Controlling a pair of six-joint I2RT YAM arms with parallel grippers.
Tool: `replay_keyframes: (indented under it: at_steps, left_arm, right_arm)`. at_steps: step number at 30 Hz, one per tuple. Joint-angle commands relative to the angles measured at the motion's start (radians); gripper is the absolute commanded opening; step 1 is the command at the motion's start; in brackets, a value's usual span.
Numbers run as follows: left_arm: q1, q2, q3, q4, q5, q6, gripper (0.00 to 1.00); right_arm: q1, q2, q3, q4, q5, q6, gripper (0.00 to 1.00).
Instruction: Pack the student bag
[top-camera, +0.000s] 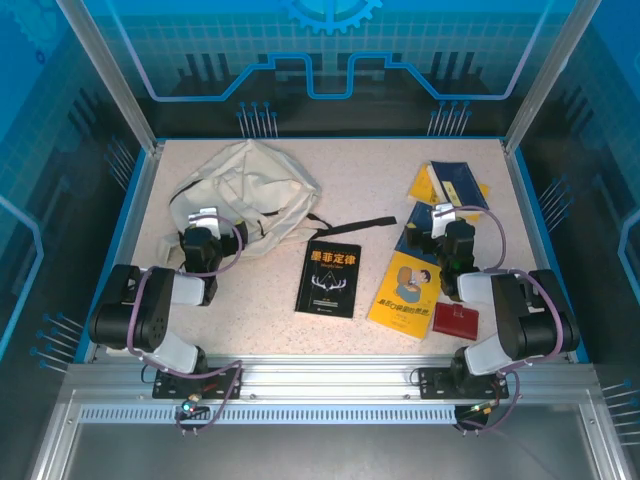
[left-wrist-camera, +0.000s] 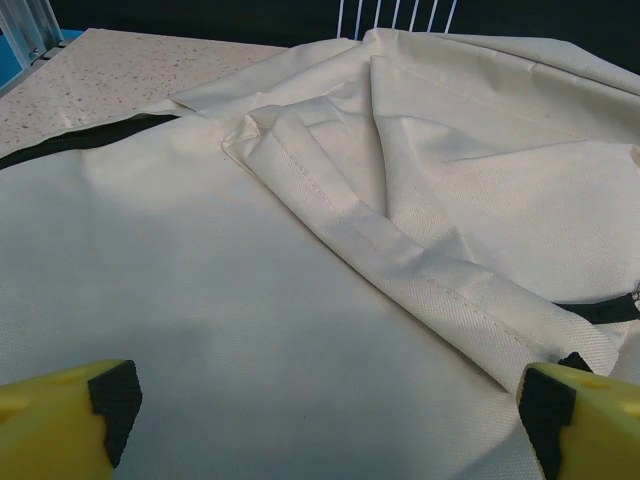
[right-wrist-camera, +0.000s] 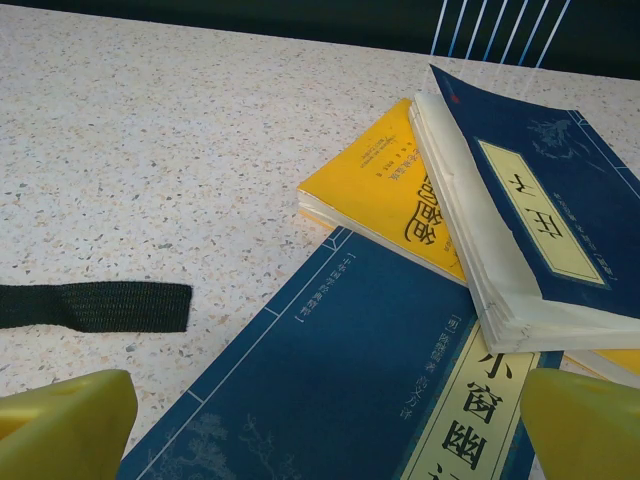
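The student bag (top-camera: 255, 185), cream fabric with black straps, lies crumpled at the back left of the table. My left gripper (top-camera: 205, 218) hovers open over its near edge; in the left wrist view its yellow fingers (left-wrist-camera: 70, 420) stand wide apart above the cream cloth (left-wrist-camera: 250, 300), holding nothing. My right gripper (top-camera: 445, 218) is open above a dark blue book (right-wrist-camera: 340, 380) at the right. Behind that book lies a yellow book (right-wrist-camera: 385, 190) with another blue book (right-wrist-camera: 520, 200) stacked on it.
A black book (top-camera: 328, 279) lies mid-table. A yellow picture book (top-camera: 405, 292) and a small red booklet (top-camera: 455, 320) lie near the right arm. A black bag strap (top-camera: 350, 224) trails across the table toward the books; its end (right-wrist-camera: 100, 305) lies left of the blue book.
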Motion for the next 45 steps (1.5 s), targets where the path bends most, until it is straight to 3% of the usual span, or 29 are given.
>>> replay_keyframes:
  at_steps: [1, 21, 27, 31, 33, 36, 38, 42, 45]
  left_arm:
    - [0.002, 0.006, 0.019, 0.011, 0.023, 0.025, 0.99]
    - [0.002, 0.005, 0.020, 0.011, 0.025, 0.023, 0.99]
    - [0.002, -0.079, -0.022, 0.015, -0.011, 0.012, 0.99]
    - [0.000, -0.195, 0.003, -0.127, -0.045, 0.005, 0.99]
    - [-0.001, -0.269, 0.041, -0.251, -0.044, -0.013, 0.99]
    - [-0.003, -0.367, 0.129, -0.477, -0.024, -0.118, 0.99]
    - [-0.003, -0.402, 0.213, -0.646, -0.013, -0.210, 0.99]
    - [-0.003, -0.387, 0.378, -0.917, 0.086, -0.334, 0.99]
    - [-0.004, -0.342, 0.454, -1.015, 0.184, -0.379, 0.99]
  right_arm:
    - [-0.012, 0.010, 0.019, 0.000, -0.007, 0.003, 1.00]
    - [-0.022, 0.008, 0.018, 0.002, -0.026, 0.007, 1.00]
    - [-0.021, -0.164, 0.080, -0.230, 0.019, 0.022, 1.00]
    - [-0.009, -0.251, 0.171, -0.453, 0.052, 0.074, 1.00]
    - [-0.007, -0.256, 0.278, -0.671, 0.094, 0.179, 1.00]
    - [-0.007, -0.199, 0.463, -0.995, 0.106, 0.308, 1.00]
    - [-0.002, -0.140, 0.571, -1.136, 0.039, 0.362, 1.00]
    - [0.053, -0.051, 0.685, -1.247, -0.099, 0.438, 1.00]
    - [0.167, 0.009, 0.760, -1.287, -0.135, 0.476, 0.98]
